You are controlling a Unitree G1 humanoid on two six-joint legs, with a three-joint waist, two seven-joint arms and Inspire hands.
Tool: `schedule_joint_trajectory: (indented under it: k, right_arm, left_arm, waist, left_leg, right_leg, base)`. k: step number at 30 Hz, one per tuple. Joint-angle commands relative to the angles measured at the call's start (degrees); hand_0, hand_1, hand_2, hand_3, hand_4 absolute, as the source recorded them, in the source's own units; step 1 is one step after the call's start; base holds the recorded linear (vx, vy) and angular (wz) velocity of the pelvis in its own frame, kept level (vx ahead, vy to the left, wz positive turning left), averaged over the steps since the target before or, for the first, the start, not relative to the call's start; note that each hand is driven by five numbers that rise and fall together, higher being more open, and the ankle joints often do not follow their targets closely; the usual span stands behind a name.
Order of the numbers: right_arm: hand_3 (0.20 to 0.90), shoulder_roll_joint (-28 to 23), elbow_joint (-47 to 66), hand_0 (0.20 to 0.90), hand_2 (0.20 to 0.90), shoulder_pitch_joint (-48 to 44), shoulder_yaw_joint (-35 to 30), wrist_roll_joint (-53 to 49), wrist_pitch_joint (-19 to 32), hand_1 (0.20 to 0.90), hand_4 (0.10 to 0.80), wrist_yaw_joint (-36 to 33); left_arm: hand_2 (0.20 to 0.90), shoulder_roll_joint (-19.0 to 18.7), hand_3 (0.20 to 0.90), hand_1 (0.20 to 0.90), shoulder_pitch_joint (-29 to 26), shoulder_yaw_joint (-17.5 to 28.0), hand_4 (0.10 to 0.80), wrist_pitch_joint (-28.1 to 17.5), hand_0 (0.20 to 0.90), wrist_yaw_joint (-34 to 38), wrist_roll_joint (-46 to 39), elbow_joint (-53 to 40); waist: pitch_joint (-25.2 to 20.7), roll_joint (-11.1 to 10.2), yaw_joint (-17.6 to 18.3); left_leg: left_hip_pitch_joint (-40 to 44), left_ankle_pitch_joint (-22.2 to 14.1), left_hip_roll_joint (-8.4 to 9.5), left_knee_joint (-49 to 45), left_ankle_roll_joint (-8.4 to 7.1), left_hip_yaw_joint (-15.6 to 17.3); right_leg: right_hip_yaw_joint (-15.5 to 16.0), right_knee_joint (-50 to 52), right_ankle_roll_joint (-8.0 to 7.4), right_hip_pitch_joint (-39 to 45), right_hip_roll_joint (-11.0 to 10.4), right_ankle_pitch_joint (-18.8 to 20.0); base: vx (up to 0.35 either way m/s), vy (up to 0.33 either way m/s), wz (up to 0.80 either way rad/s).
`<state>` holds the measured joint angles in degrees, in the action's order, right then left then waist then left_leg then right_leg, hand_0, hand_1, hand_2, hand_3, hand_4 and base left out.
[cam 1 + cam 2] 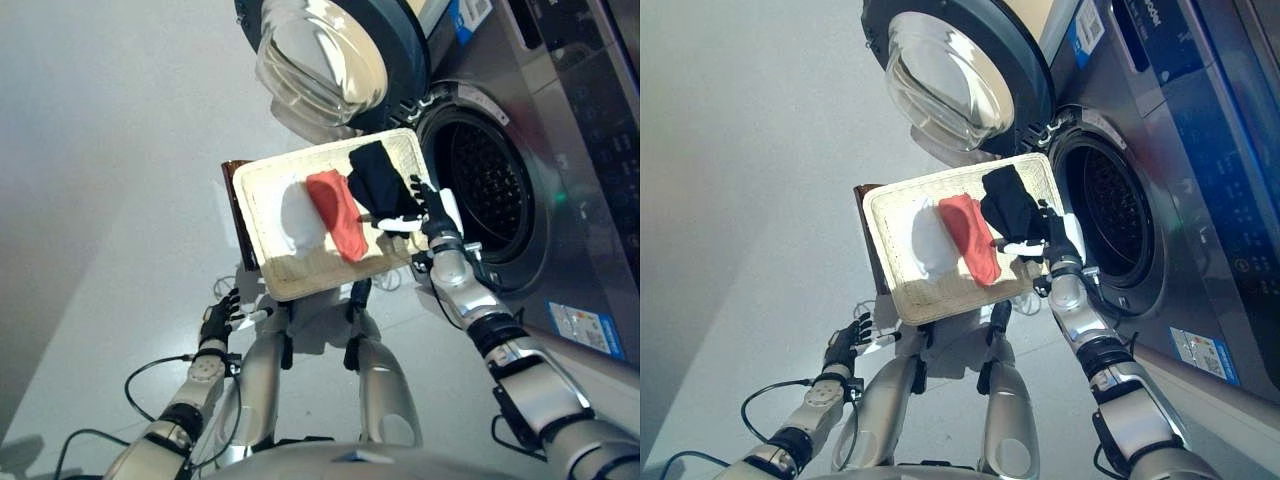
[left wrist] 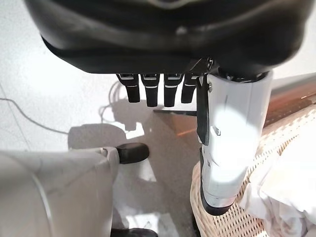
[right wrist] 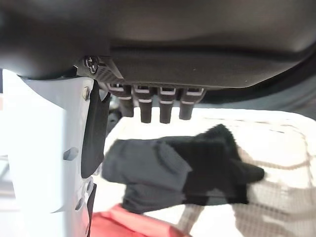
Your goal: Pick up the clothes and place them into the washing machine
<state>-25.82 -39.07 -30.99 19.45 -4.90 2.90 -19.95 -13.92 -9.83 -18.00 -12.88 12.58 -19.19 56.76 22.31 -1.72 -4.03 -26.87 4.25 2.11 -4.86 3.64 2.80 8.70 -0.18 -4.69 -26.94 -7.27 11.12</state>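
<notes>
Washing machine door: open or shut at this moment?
Open. The washing machine door is swung clear, and the dark drum shows through the opening beside the wicker tray.

No print can be read out legibly. The washing machine [image 1: 575, 150] carries a blue-and-white sticker [image 1: 586, 329] low on its front, right of the drum opening, with print too small to make out. A blue label [image 1: 1087, 30] sits on its upper front near the open door [image 1: 955, 75], and pale lettering [image 1: 1150, 8] runs along the top of the dark control panel [image 1: 1230, 150], where faint rows of small markings show; none is clear enough to read.
</notes>
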Motion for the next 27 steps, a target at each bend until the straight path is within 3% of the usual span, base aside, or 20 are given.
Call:
schedule_joint_trajectory:
  k: [1, 11, 16, 22, 23, 27]
  right_arm:
    - [0.9, -3.7, 3.3, 0.9, 0.9, -1.2, -2.2, 3.1, 4.2, 0.9, 0.8, -2.6]
    - [0.9, -6.4, -17.7, 0.9, 0.9, -15.3, 6.6, 6.7, 1.1, 0.9, 0.8, -2.8]
    - [0.9, -7.0, -27.0, 0.9, 0.9, -24.9, 12.7, 9.0, 0.0, 0.9, 0.8, -2.3]
    - [0.9, -7.9, -34.8, 0.9, 0.9, -30.1, 15.6, 12.2, -1.2, 0.9, 0.8, -3.4]
    - [0.9, -8.2, -36.2, 0.9, 0.9, -30.9, 16.5, 13.3, -1.4, 0.9, 0.8, -3.4]
    - [0.9, -8.6, -39.8, 0.9, 0.9, -33.3, 17.7, 15.6, -2.3, 0.9, 0.8, -4.0]
  left_arm:
    - [0.9, -0.9, 0.9, 0.9, 3.5, 1.5, 0.8, -1.3, 0.9, 1.0, -0.1, -0.5]
    - [0.9, -2.1, 0.9, 0.9, 2.4, 0.5, 0.8, -1.5, 0.9, 1.0, -1.0, -1.4]
    - [0.9, -3.4, 0.9, 0.9, 1.9, -0.3, 0.8, -1.9, 0.9, 2.0, -3.1, -4.7]
    - [0.9, -3.9, 0.9, 0.9, 1.8, -1.1, 0.8, -2.4, 0.9, 2.9, -4.1, -6.8]
    - [0.9, -3.9, 0.9, 0.9, 1.9, -1.3, 0.8, -2.5, 0.9, 2.8, -4.4, -7.3]
    - [0.9, -3.9, 0.9, 0.9, 1.3, -2.3, 0.8, -2.6, 0.9, 3.5, -4.7, -7.7]
  waist:
    - [-2.0, 0.6, -0.7]
    - [-0.3, 1.8, -2.9]
    - [0.8, 3.1, -4.1]
    - [0.2, 5.0, -5.0]
    - [0.0, 5.2, -5.2]
    - [0.2, 6.1, -5.7]
  left_leg:
    - [0.6, 0.5, 0.61, 0.8, -5.05, -3.7]
    - [-3.4, -0.4, 0.77, -2.7, -4.77, -4.0]
    - [-12.5, -4.0, 1.7, -12.5, -3.99, -4.5]
    - [-18.2, -6.1, 2.05, -18.1, -3.97, -4.9]
    - [-18.9, -9.0, 2.18, -20.5, -4.08, -5.1]
    - [-22.1, -10.6, 2.56, -24.8, -4.17, -5.1]
  right_leg:
    - [1.8, 4.6, -1.48, 4.4, 1.2, -5.2]
    - [2.5, 7.5, -1.01, 0.8, 1.4, -6.4]
    - [2.8, 17.0, -0.3, -8.1, 1.3, -9.6]
    - [3.6, 23.9, -0.35, -14.1, 0.1, -12.3]
    - [3.1, 26.5, -0.81, -14.9, 0.1, -14.8]
    - [2.8, 31.7, -0.57, -18.4, -0.6, -16.8]
  base:
    - [0.0, 0.0, 0.0]
    - [-0.006, -0.002, 0.0]
    - [-0.066, 0.004, 0.05]
    - [0.006, 0.024, 0.16]
    - [0.09, 0.023, 0.11]
    - [0.012, 0.031, 0.12]
